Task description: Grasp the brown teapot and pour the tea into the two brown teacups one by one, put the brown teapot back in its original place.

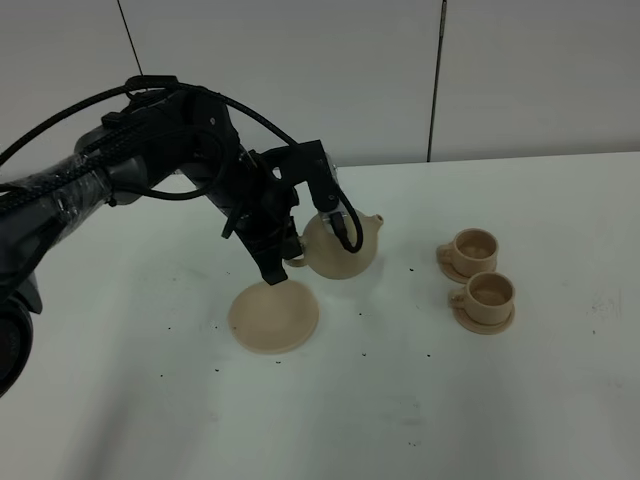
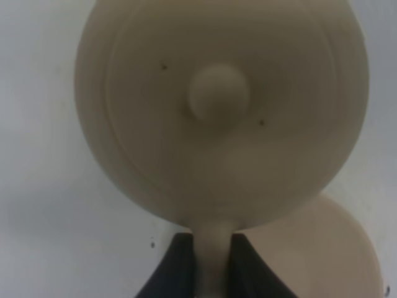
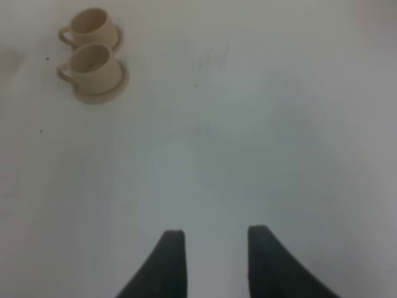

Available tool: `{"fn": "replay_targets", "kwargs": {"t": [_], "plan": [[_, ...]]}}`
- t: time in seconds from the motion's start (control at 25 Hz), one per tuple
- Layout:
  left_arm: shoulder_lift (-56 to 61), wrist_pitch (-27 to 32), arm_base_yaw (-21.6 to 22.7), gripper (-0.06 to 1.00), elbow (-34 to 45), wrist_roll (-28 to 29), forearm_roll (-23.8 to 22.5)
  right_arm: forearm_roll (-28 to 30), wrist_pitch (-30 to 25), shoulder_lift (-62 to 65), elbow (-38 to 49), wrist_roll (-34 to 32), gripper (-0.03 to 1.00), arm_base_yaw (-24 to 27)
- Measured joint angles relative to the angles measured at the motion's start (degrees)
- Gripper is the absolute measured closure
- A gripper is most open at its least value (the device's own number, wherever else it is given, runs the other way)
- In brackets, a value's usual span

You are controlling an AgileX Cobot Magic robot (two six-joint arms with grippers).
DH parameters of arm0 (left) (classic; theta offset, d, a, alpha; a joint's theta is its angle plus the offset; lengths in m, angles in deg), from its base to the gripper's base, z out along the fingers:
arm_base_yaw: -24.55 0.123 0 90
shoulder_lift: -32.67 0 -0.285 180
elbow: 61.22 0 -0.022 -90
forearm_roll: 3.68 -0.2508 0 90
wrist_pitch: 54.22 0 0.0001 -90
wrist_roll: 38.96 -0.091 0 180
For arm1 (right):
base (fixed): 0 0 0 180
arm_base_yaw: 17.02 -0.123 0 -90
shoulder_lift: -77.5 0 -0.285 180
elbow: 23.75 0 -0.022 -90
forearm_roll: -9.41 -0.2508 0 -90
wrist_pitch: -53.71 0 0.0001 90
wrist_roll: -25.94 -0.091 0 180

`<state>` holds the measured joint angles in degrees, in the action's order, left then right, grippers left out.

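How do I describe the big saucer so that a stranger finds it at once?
On the white table, look left of the middle, below the left gripper holding the teapot. A flat round tan saucer lies there, wider than the two saucers on the right and without a cup.

**Beige-tan tea set, white table, black arm**

The brown teapot (image 1: 345,252) is a matte beige-tan all over. Its lid and knob are the same shade, and the left wrist view shows a few tiny dark specks on the lid. The large saucer (image 1: 273,320) is the same plain tan, with no pattern. The two brown teacups (image 1: 475,246) (image 1: 491,291) and their small saucers (image 1: 487,322) match it, and the cups look a touch darker inside. The table (image 1: 520,400) is white, dotted with small black specks. The left arm (image 1: 150,160) and its cables (image 1: 260,118) are black. The left fingers (image 2: 177,270) are black and the right fingers (image 3: 166,264) are dark grey-black. The wall (image 1: 520,70) is pale grey-white with thin dark seams (image 1: 437,80).
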<state>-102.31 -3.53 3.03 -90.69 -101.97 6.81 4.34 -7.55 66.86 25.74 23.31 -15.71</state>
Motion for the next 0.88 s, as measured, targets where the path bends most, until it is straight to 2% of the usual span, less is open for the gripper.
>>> {"fn": "replay_targets", "kwargs": {"t": [0.16, 0.36, 0.64, 0.88], "plan": [[-0.59, -0.51, -0.75, 0.78, -1.81, -0.40, -0.51, 0.00, 0.00, 0.00, 0.00, 0.00, 0.73, 0.00], [-3.56, 1.70, -2.55, 0.78, -9.25, 1.41, -3.20, 0.00, 0.00, 0.00, 0.00, 0.00, 0.73, 0.00], [-10.44, 3.96, -3.40, 0.78, -18.25, 3.06, -3.58, 0.00, 0.00, 0.00, 0.00, 0.00, 0.73, 0.00], [-13.62, 2.77, -4.46, 0.78, -21.21, 3.43, -3.96, 0.00, 0.00, 0.00, 0.00, 0.00, 0.73, 0.00]]}}
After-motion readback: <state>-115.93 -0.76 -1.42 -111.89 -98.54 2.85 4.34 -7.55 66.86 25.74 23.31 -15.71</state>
